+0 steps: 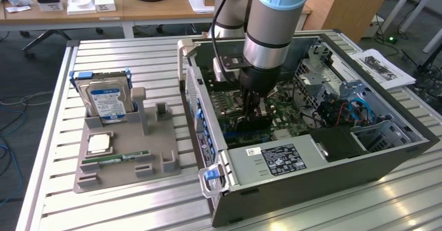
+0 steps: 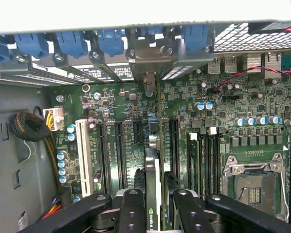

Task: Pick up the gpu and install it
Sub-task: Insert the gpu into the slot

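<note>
The gpu stands edge-on over the motherboard's expansion slots, a thin card with a logo on its top edge. Its metal end bracket sits at the case's rear slot panel among blue clips. My gripper has one black finger on each side of the card and is closed against it. In the exterior view the gripper reaches down into the open computer case, with the dark gpu below it on the board.
A grey parts holder lies at the exterior view's left with a silver hard drive, a processor and a green RAM stick. Inside the case are a cable bundle, an empty processor socket and a power supply.
</note>
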`<state>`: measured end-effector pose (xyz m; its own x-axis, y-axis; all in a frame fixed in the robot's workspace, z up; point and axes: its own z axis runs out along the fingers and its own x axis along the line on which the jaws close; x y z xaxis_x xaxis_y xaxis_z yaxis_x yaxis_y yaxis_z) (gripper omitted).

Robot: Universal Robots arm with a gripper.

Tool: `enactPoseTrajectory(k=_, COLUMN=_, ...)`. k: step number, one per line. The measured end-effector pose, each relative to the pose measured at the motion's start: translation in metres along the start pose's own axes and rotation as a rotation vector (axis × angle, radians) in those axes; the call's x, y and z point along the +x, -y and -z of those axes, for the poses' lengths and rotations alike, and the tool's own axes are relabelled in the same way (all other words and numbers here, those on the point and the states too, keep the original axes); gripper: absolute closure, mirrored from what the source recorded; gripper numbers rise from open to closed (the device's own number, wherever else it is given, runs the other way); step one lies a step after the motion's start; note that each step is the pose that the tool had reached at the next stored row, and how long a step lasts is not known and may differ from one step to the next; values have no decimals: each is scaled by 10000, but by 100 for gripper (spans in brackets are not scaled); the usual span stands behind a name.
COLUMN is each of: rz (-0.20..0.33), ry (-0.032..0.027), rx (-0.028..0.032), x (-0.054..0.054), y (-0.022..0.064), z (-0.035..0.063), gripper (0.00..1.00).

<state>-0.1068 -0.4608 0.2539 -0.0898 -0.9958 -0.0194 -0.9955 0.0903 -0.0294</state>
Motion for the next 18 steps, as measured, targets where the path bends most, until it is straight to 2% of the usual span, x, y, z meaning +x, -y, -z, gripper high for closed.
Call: enactPoseTrajectory(k=18, rz=-1, ry=6, rx=11, x=1, y=-11, z=-12, gripper=73)
